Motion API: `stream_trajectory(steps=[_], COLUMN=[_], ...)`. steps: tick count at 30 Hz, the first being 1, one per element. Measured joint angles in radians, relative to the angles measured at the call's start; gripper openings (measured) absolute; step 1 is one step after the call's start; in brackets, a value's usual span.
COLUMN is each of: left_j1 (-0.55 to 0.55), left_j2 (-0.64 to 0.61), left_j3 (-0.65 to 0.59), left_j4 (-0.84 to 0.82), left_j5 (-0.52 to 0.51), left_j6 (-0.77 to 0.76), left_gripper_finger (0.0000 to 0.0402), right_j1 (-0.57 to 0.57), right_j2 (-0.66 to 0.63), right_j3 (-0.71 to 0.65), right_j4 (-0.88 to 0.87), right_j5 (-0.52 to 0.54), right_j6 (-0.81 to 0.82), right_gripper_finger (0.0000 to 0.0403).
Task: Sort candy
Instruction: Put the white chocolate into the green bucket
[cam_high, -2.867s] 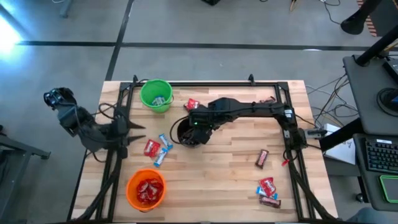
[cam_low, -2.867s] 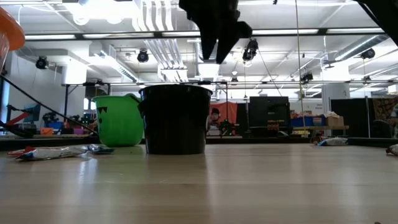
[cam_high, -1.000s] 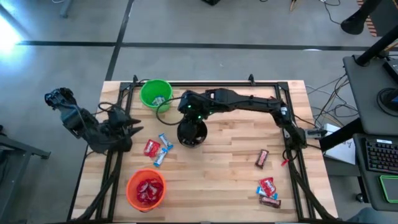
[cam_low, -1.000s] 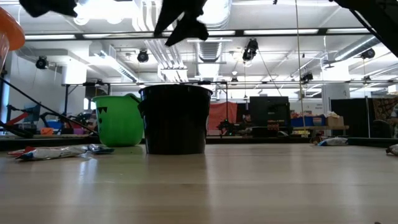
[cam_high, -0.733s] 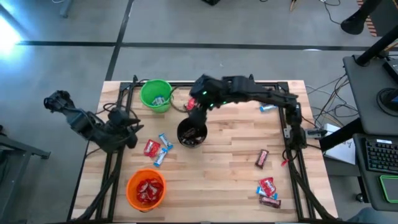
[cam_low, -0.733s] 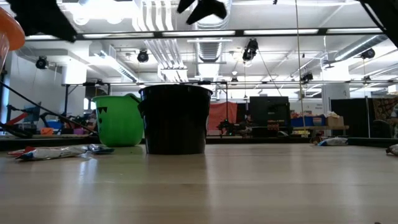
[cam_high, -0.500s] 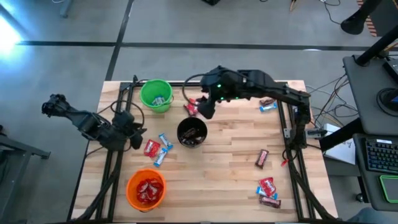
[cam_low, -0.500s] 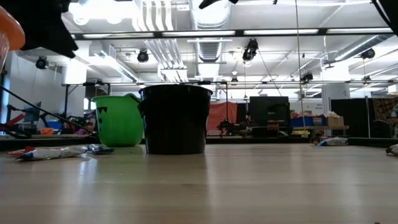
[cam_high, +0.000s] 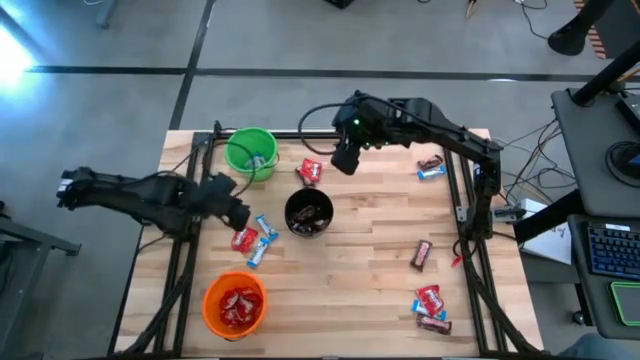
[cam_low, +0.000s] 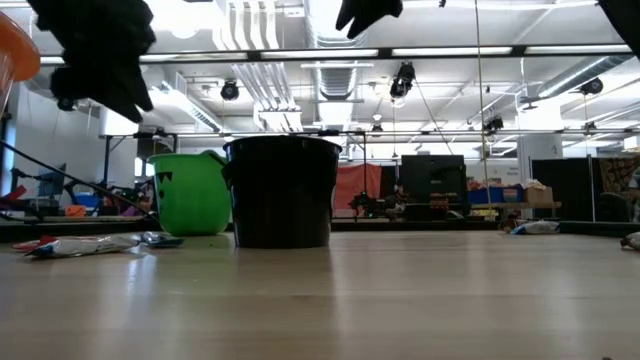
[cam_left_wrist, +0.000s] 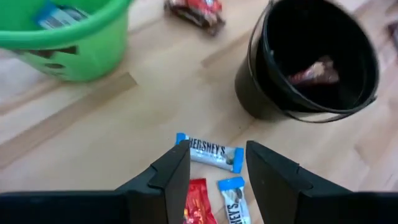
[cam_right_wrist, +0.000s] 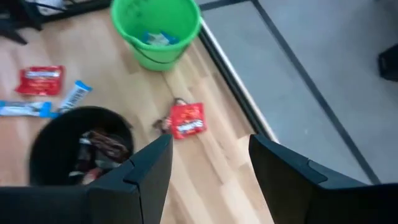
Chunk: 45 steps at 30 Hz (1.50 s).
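My left gripper (cam_high: 238, 213) (cam_left_wrist: 214, 177) is open and empty. It hangs over a blue-and-white candy bar (cam_left_wrist: 208, 151) lying flat on the table, left of the black cup (cam_high: 308, 212). A red candy (cam_high: 244, 240) and a second blue-and-white bar (cam_left_wrist: 235, 199) lie beside it. My right gripper (cam_high: 343, 160) (cam_right_wrist: 211, 180) is open and empty, raised above the table's far part. A red candy (cam_right_wrist: 186, 119) (cam_high: 311, 172) lies flat below and ahead of it. The black cup (cam_right_wrist: 78, 152) holds dark brown candy.
A green cup (cam_high: 250, 152) with a blue-and-white candy stands at the far left, an orange cup (cam_high: 236, 303) with red candy at the near left. More candy lies at the far right (cam_high: 431, 166), mid right (cam_high: 422, 255) and near right (cam_high: 431, 308). A black frame rail (cam_high: 330, 135) runs along the far edge.
My right gripper has risen from over the black cup and gone toward the table's right and far edges, past the red candy. My left gripper has reached toward the table's right, over the candy left of the black cup.
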Motion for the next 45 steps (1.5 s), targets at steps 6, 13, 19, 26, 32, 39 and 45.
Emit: stream_trajectory(steps=[6, 13, 19, 26, 32, 39, 45], left_j1=[0.178, 0.224, 0.224, 0.214, 0.212, 0.211, 0.211], left_j2=[0.124, 0.285, 0.403, 0.450, 0.479, 0.515, 0.500], left_j3=[-0.002, -0.001, 0.000, 0.000, 0.001, 0.001, 0.004], left_j4=[0.074, 0.191, 0.331, 0.304, 0.295, 0.253, 0.174], left_j5=[0.240, 0.410, 0.447, 0.453, 0.388, 0.380, 0.381], left_j6=[0.132, -0.014, -0.118, -0.221, -0.370, -0.400, -0.459], left_gripper_finger=[0.0139, 0.0139, 0.0140, 0.0140, 0.0140, 0.0140, 0.0140], right_j1=[-0.050, -0.070, -0.070, -0.070, -0.070, -0.070, -0.069], right_j2=[0.000, 0.000, 0.000, 0.000, 0.000, 0.000, 0.000], right_j3=[0.000, 0.000, 0.000, 0.000, 0.000, 0.000, 0.000], right_j4=[-0.009, -0.024, -0.024, -0.041, -0.040, -0.040, -0.044], right_j5=[0.001, 0.000, 0.000, 0.000, 0.000, 0.000, -0.006], right_j6=[-0.025, -0.039, -0.060, -0.078, -0.047, 0.018, 0.062], right_gripper_finger=[0.0208, 0.0208, 0.0208, 0.0208, 0.0208, 0.0208, 0.0208])
